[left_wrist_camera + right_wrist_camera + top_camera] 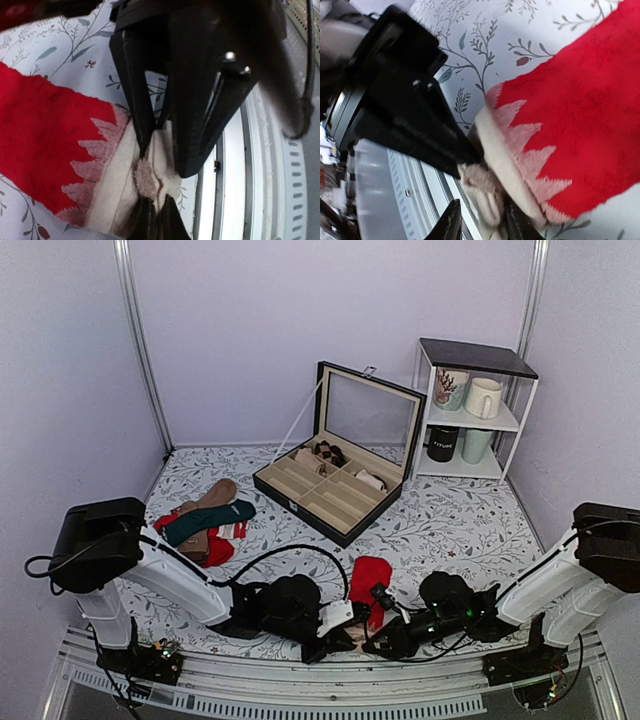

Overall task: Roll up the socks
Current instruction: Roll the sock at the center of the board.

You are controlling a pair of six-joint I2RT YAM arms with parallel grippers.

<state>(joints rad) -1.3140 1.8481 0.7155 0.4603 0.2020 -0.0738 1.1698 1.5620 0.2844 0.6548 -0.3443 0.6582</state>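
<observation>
- Your red socks (370, 578) lie flat on the flowered table (450, 525), close to its near edge and between the two arms. The red end points away toward the back of the table.
- The beige cuff (112, 175) is at the near end, just beside the metal rail (232, 165) that runs along the table's edge. A pink zigzag band marks where the red cloth meets the beige.
- Your left gripper (156, 201) is clenched. Its two fingers are pressed together with a raised fold of the cuff pinched between them.
- Your right gripper (482, 205) has its fingers parted and is not clamping. The bunched end of the cuff sits between them, touching one finger, while a sliver of the rail shows between the cloth and the other finger.
- The two grippers meet almost tip to tip at the same stretch of cuff, coming at it from opposite sides.
- A pile of other socks (205, 525), dark green, brown and striped, lies on the left of the table, well apart from the red pair.
- A black box (335, 490) with its lid raised stands behind the red socks. A few of its far compartments hold small bundles.
- A white shelf (475, 425) at the back right carries several mugs (482, 397).
</observation>
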